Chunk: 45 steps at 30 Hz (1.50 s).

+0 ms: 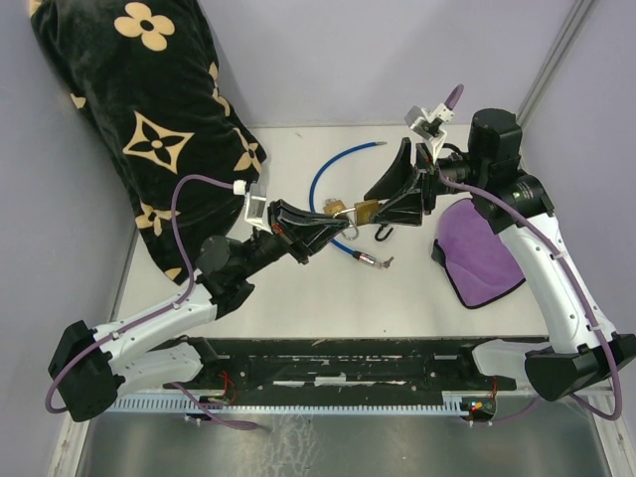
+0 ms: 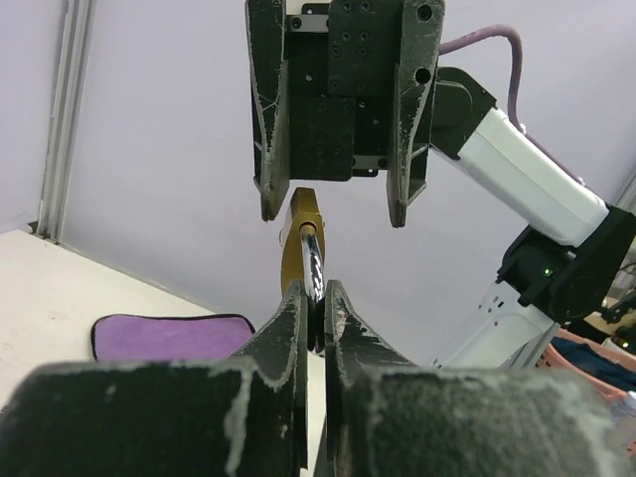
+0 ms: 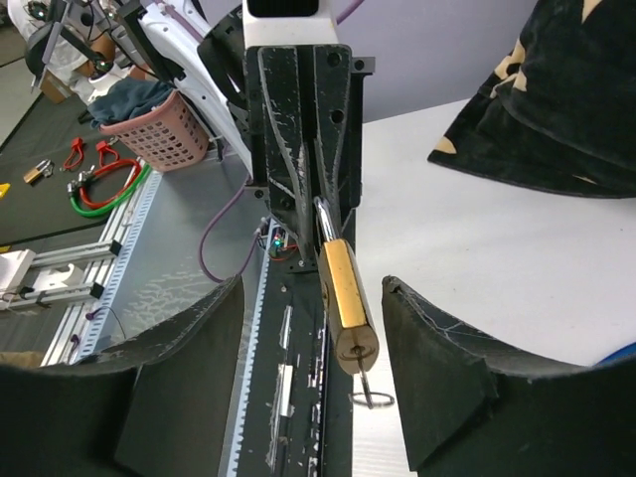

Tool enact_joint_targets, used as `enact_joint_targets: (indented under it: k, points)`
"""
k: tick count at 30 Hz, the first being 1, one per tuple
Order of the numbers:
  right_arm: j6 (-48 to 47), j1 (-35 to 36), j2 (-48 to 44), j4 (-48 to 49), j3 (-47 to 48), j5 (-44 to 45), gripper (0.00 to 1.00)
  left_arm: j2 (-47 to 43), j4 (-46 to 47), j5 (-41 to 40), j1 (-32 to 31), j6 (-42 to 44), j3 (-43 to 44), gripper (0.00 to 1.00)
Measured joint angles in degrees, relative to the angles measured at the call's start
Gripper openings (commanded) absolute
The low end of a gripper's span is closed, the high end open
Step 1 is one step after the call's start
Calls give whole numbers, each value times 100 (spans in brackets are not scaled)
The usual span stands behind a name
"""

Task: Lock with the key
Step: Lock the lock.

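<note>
Seemingly midway: left gripper [image 2: 316, 294] jaws pinching padlock [image 3: 346, 298] shackle, lock held above surface [image 1: 298, 293]. Right gripper [image 2: 334, 215] jaws spread beside lock body, not touching. Key [image 3: 370, 394] hangs at keyhole; turn probably remains.

top cam overhead looking down, wrist cams close in, facing each other, all sharing the padlock [image 3: 346, 298]
</note>
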Motion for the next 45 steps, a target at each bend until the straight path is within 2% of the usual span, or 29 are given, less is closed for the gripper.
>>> enact_joint_targets:
  k: [5, 9, 18, 22, 29, 31, 33, 35, 37, 41, 45]
  points:
    - [262, 37, 0, 157, -7, -44, 64, 57, 146, -76, 0, -223, 0, 3]
    - [343, 37, 0, 195, -63, -48, 59, 57, 286, -177, 0, -350, 0, 3]
    - [538, 81, 0, 387, -85, -44, 38, 59, 546, -221, 0, -605, 0, 3]
    - [579, 87, 0, 424, -85, -44, 35, 83, 625, -216, 0, -680, 2, 3]
    - [590, 116, 11, 448, -85, -42, 34, 166, 715, -203, 0, -750, 7, 3]
    - [595, 122, 13, 448, -85, -42, 26, 179, 730, -199, 0, -752, 7, 3]
    - [603, 125, 17, 466, -85, -44, 13, 192, 758, -195, 0, -756, 7, 3]
    - [608, 122, 22, 485, -85, -50, 6, 195, 772, -197, 0, -758, 9, 4]
    - [625, 122, 24, 490, -85, -59, 3, 192, 767, -192, 0, -765, 9, 16]
    - [509, 120, 24, 417, -85, -68, 2, 175, 612, -203, 0, -743, 63, 49]
    - [376, 111, 24, 260, -85, -122, 2, -98, 72, -256, 0, -577, 90, 66]
